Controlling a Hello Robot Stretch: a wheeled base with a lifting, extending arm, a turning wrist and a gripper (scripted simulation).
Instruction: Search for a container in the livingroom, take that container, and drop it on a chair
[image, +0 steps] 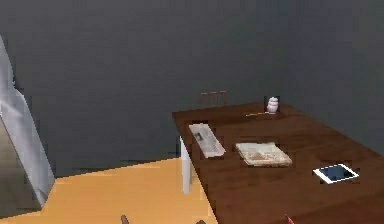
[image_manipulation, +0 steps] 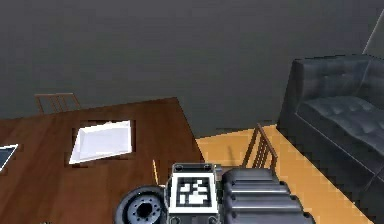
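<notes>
**Hazards, placed from the table (image: 300, 135)**
- Grey open box (image: 207, 140): probably the container. It is lying near the table's left edge in the forward view, so a misjudged reach is risking a shove over that edge onto the floor.
- Pale flat item (image: 263, 154): this is lying just beside the box, toward the table's middle, where a sweeping arm is liable to drag it.
- Small white jar (image: 272, 104): this is standing at the table's far edge and could be taken for the container by mistake.
- Gripper (image_manipulation: 145, 208): its dark body is sitting at the table's near edge. The far end is not made out, so I cannot tell how the fingers are standing or whether they are holding anything.

**Surroundings**
- Chair back (image_manipulation: 57, 100): this is showing beyond the table's far side.
- Wooden chair (image_manipulation: 262, 150): this is standing just off the table's right end and is probably the nearest drop place. The table's corner is crowding the approach to it.
- Dark sofa (image_manipulation: 335, 110): this is sitting well apart from the table, past that chair.
</notes>
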